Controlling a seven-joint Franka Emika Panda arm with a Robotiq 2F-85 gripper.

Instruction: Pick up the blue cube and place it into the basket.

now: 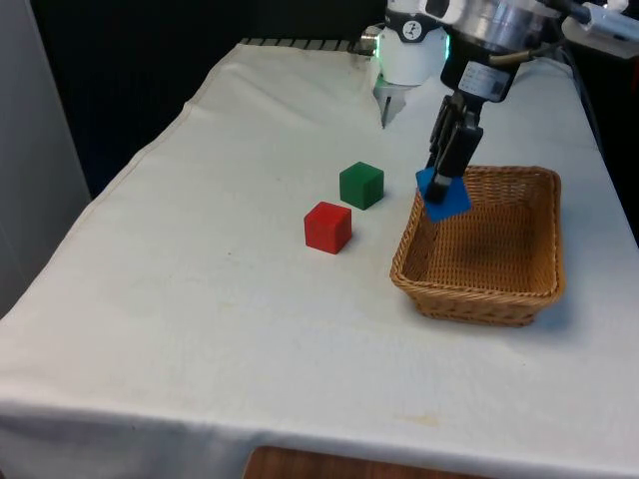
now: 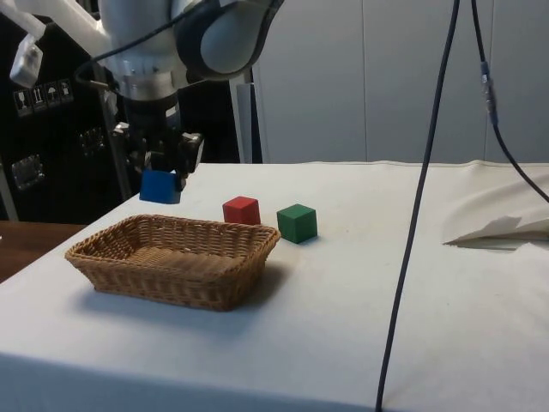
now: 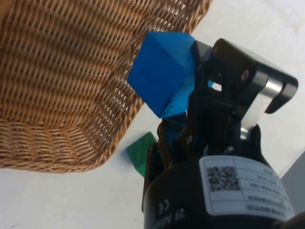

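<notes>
The blue cube [image 1: 443,195] hung tilted in the air, pinched between the fingers of the black pincer [image 1: 446,178], just above the rim of the woven basket [image 1: 544,261] at the basket's edge nearest the two other cubes. In the side view the blue cube [image 2: 160,185] sat clear of the wicker, over the basket's [image 2: 208,281] far corner, with the pincer [image 2: 162,166] clamped on it from above. The wrist view showed the blue cube [image 3: 159,71] gripped corner-down over the basket's [image 3: 62,76] wall. On the white-clothed table [image 1: 200,329], a green cube [image 1: 360,185] and a red cube [image 1: 327,227] stood near each other on the front view's left of the basket, apart from it and from each other.
</notes>
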